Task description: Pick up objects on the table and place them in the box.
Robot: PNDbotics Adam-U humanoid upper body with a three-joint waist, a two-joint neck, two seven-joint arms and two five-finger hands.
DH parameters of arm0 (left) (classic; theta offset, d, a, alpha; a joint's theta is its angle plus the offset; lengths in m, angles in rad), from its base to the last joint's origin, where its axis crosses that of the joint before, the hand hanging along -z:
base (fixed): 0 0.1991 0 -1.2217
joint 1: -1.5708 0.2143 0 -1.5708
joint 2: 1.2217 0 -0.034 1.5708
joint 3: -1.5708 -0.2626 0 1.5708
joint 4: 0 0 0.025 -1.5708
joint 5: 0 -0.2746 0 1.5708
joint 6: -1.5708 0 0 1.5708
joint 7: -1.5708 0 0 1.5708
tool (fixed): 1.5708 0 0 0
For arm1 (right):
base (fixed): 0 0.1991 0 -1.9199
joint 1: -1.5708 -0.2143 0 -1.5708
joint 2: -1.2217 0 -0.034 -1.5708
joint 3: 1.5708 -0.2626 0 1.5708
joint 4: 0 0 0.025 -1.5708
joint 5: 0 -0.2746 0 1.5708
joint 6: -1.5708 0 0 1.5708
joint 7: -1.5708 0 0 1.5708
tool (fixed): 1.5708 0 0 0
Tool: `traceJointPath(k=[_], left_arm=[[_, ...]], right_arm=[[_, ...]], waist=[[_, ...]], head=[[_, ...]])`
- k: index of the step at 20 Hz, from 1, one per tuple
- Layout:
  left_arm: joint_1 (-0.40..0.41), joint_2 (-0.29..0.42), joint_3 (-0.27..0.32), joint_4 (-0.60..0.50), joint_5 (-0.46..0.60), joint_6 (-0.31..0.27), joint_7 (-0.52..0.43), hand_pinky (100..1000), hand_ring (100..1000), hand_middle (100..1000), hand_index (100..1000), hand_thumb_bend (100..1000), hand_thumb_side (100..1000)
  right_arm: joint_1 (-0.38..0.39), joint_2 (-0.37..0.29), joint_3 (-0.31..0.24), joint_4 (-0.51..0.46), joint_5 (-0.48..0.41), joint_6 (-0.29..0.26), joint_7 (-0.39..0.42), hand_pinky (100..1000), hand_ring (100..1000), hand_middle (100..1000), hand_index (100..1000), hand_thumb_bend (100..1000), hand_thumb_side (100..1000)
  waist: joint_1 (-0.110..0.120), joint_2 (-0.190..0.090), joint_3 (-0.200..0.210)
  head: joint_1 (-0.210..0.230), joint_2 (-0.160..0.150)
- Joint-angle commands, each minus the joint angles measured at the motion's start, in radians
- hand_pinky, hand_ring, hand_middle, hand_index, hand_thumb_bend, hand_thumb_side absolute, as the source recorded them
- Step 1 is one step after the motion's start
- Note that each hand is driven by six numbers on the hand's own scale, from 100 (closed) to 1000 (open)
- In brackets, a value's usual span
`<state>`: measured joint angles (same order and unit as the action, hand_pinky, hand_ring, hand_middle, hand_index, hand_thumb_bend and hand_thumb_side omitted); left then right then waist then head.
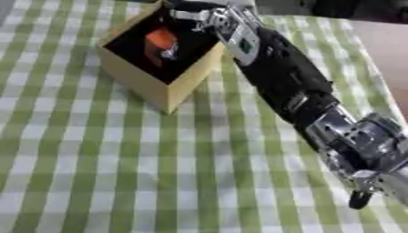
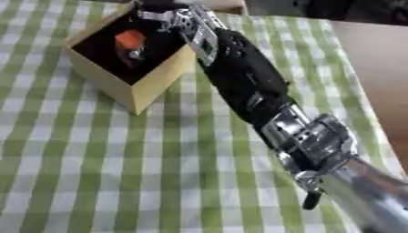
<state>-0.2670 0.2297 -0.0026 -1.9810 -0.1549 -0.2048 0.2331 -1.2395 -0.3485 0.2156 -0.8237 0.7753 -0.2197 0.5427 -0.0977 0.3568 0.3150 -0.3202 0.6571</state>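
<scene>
An orange object (image 1: 162, 41) with a small silvery part beside it lies inside the dark interior of the tan box (image 1: 163, 88), which stands in the upper left of the frame on the green-and-white checked cloth (image 1: 119, 173). The right hand (image 1: 209, 17) sits over the box's far corner at the top of the frame, at the end of an arm running in from the lower right; whether its fingers are spread or curled, and whether they hold anything, I cannot tell. If this is the release, it seems best to let go only while well inside the rim, then lift straight up so the arm does not nudge the box's wall.
</scene>
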Motion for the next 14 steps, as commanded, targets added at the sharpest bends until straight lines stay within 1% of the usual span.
traceJointPath(k=[1, 3, 4, 12, 14], left_arm=[[-0.008, 0.01, -0.001, -0.019, 0.003, 0.001, -0.008, 709, 588, 612, 668, 425, 739], [-0.006, 0.01, 0.0, -0.019, 0.003, 0.003, -0.009, 709, 588, 612, 668, 425, 740], [-0.005, 0.01, 0.0, -0.019, 0.003, 0.004, -0.01, 709, 588, 612, 668, 424, 740], [0.0, 0.012, 0.0, -0.019, 0.0, 0.01, -0.016, 709, 589, 613, 668, 423, 740], [0.001, 0.012, 0.0, -0.019, 0.0, 0.012, -0.019, 710, 589, 614, 668, 424, 740]], right_arm=[[-0.023, -0.019, -0.006, -0.035, 0.034, -0.025, 0.01, 802, 845, 790, 883, 124, 536], [-0.024, -0.022, -0.006, -0.049, 0.041, -0.032, 0.015, 803, 845, 793, 894, 157, 560], [-0.025, -0.023, -0.005, -0.056, 0.042, -0.034, 0.018, 803, 844, 794, 897, 157, 547], [-0.032, -0.032, 0.003, -0.096, 0.039, -0.025, 0.022, 802, 842, 792, 901, 178, 554], [-0.032, -0.034, 0.007, -0.098, 0.047, -0.026, 0.025, 805, 851, 801, 911, 217, 569]], waist=[[0.009, -0.023, -0.002], [0.009, -0.025, -0.004], [0.01, -0.026, -0.006], [0.013, -0.04, -0.017], [0.014, -0.045, -0.02]], head=[[0.002, -0.009], [0.004, -0.008], [0.004, -0.008], [0.005, -0.007], [0.006, -0.006]])
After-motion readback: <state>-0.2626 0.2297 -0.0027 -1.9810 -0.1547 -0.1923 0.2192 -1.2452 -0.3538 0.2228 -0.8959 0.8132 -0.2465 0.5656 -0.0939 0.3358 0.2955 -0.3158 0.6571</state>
